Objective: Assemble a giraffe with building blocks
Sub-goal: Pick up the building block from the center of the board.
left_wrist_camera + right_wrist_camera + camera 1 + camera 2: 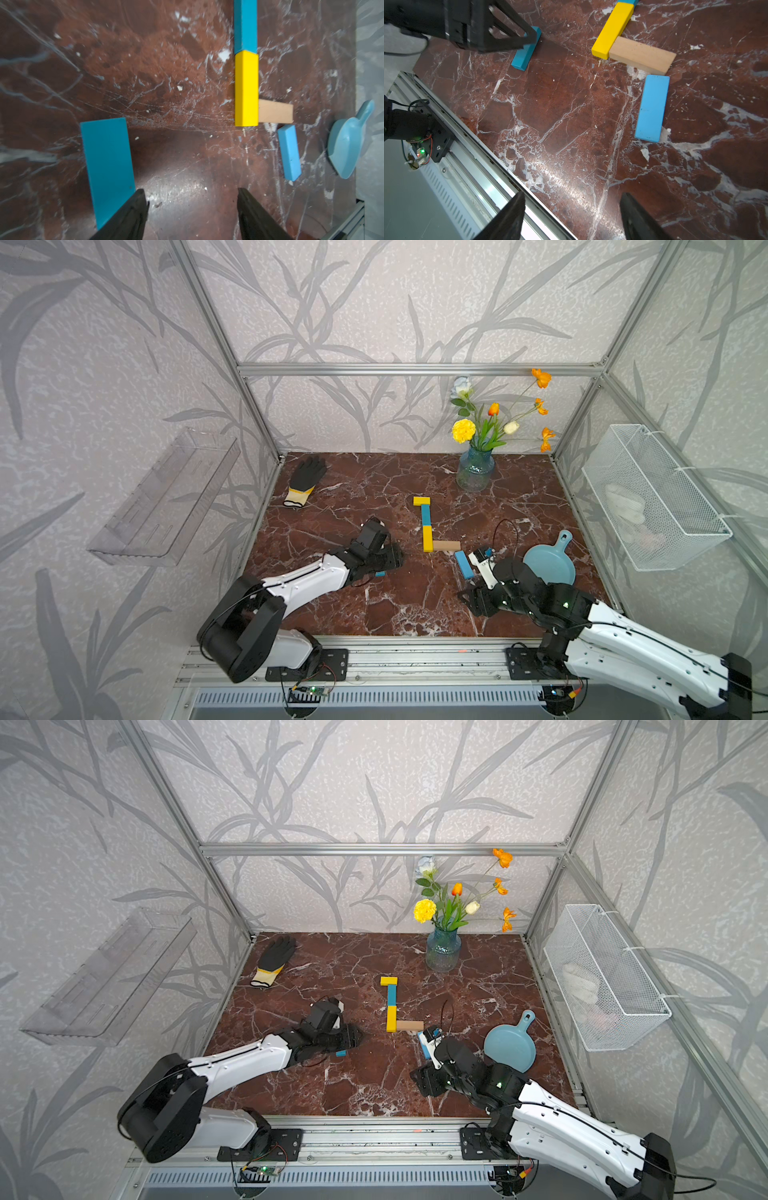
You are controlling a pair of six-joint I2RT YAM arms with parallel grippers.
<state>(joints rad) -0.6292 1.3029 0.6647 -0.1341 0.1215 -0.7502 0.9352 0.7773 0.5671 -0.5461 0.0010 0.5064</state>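
Left gripper [190, 190]: jaws spread, nothing held. The teal block [108, 162] is seen outside the gap, against one finger [128, 212], long axis roughly along the fingers. Left arm is judged the nearer.

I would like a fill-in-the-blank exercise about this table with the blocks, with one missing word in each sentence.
1. The end of the tan block meets the side of a ____ block.
2. The left gripper and the right gripper are both ____.
3. The scoop lies on the robot's ____ side.
4. The glove is yellow at the cuff and ____ at the fingers.
Missing words: yellow; open; right; black.
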